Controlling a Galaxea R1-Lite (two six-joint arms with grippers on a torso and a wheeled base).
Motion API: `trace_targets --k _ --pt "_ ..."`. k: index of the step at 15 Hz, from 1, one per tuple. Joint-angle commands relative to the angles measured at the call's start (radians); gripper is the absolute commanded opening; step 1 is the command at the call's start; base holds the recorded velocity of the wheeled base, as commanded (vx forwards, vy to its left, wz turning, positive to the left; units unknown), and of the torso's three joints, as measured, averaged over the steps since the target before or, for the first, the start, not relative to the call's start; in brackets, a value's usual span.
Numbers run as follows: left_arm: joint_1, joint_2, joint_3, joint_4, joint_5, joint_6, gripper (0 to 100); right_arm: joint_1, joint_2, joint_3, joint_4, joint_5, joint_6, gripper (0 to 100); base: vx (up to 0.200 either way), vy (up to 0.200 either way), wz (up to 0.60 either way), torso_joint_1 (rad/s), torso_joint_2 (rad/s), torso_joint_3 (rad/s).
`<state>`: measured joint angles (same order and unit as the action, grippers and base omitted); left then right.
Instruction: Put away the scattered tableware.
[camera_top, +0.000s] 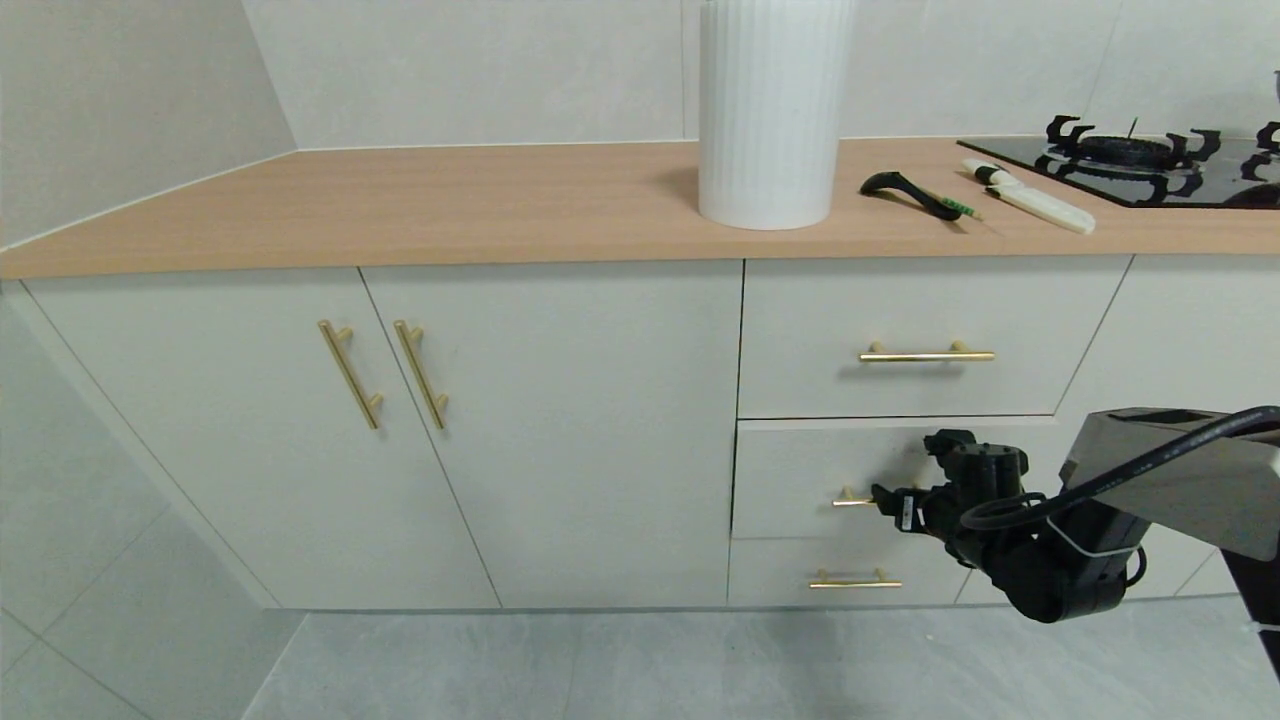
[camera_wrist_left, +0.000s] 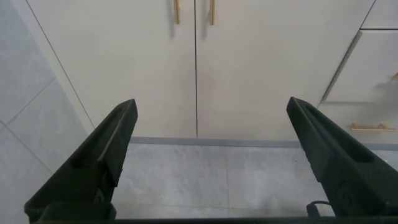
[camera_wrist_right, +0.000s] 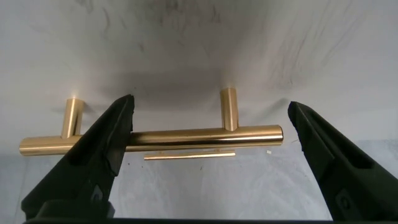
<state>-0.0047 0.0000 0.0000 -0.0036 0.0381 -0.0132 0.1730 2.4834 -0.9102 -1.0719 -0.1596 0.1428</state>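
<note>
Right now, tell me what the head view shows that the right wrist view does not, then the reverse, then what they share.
Head view only: the countertop with a white ribbed container, a black-handled utensil, a white utensil and the hob, plus the cabinet doors. Right wrist view only: both posts of the gold drawer handle up close, the right gripper open, a finger at each side. Both: the right gripper at that handle.

A black-handled utensil (camera_top: 912, 192) lies flat on the desk (camera_top: 450, 205) at 1 o'clock, with a long white utensil (camera_top: 1035, 198) just beside it at its 3 o'clock.
</note>
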Motion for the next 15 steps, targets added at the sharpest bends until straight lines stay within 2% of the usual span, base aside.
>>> trace_targets --k 1,2,5,6,8,10,13,15 --pt "0.0 0.0 0.0 -0.001 0.0 -0.001 100 0.0 -0.072 0.065 0.036 0.009 -0.003 100 0.0 0.0 0.0 0.0 0.0 0.0" --pt "0.0 0.002 0.0 0.001 0.0 -0.001 100 0.0 -0.132 0.091 0.09 0.018 -0.002 100 0.0 0.0 0.0 0.0 0.0 0.0" --pt "0.0 0.0 0.0 -0.001 0.0 -0.001 100 0.0 -0.432 0.16 0.359 0.141 -0.002 100 0.0 0.0 0.0 0.0 0.0 0.0" --pt "0.0 0.002 0.0 -0.001 0.0 -0.001 100 0.016 -0.557 0.163 0.486 0.176 -0.003 100 0.0 0.0 0.0 0.0 0.0 0.0" --pt "0.0 0.002 0.0 -0.001 0.0 -0.001 100 0.036 -0.69 0.157 0.609 0.199 -0.002 100 0.0 0.0 0.0 0.0 0.0 0.0" --pt "0.0 0.002 0.0 0.001 0.0 -0.001 100 0.076 -0.765 0.162 0.615 0.192 0.001 100 0.0 0.0 0.0 0.0 0.0 0.0" --pt "0.0 0.0 0.0 -0.001 0.0 -0.001 100 0.112 -0.762 0.163 0.599 0.176 0.001 100 0.0 0.0 0.0 0.0 0.0 0.0" --pt "0.0 0.0 0.0 -0.001 0.0 -0.001 100 0.117 -0.655 0.179 0.471 0.101 0.0 100 0.0 0.0 0.0 0.0 0.0 0.0"
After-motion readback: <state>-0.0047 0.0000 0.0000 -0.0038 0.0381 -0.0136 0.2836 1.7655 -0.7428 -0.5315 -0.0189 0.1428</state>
